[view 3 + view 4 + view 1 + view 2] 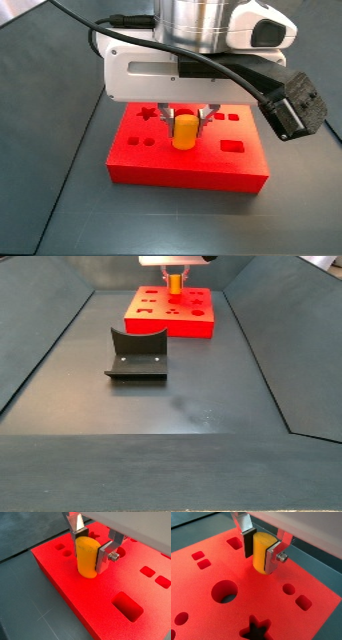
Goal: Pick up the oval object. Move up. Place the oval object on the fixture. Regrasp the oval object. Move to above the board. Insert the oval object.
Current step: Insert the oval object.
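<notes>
**White hand, silver plates**

The gripper (185, 113) is a white box-shaped body under a polished metal wrist cylinder. A thick black cable loops around it, and a black camera block is mounted at its right. In both wrist views its fingers (105, 556) (274, 556) are flat silver plates, one bearing a screw.
</notes>
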